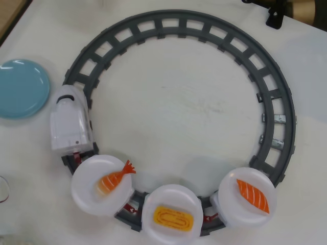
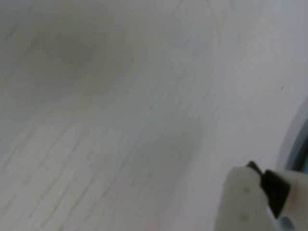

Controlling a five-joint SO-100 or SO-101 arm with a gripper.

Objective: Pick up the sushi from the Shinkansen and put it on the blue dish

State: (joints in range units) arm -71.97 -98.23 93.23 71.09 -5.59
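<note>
In the overhead view the white Shinkansen stands on the left side of the grey track, nose toward the top. Behind it run three cars topped by round white plates. The first plate holds the orange shrimp sushi. The middle plate holds the yellow egg sushi. The last plate holds the striped salmon sushi. The blue dish lies empty at the left edge, close to the train's nose. Of the gripper, two white fingers show, blurred, above bare table in the wrist view.
The grey circular track rings a bare white patch of table. A black part of the arm shows at the top right corner. A blurred grey curved edge shows at the right of the wrist view.
</note>
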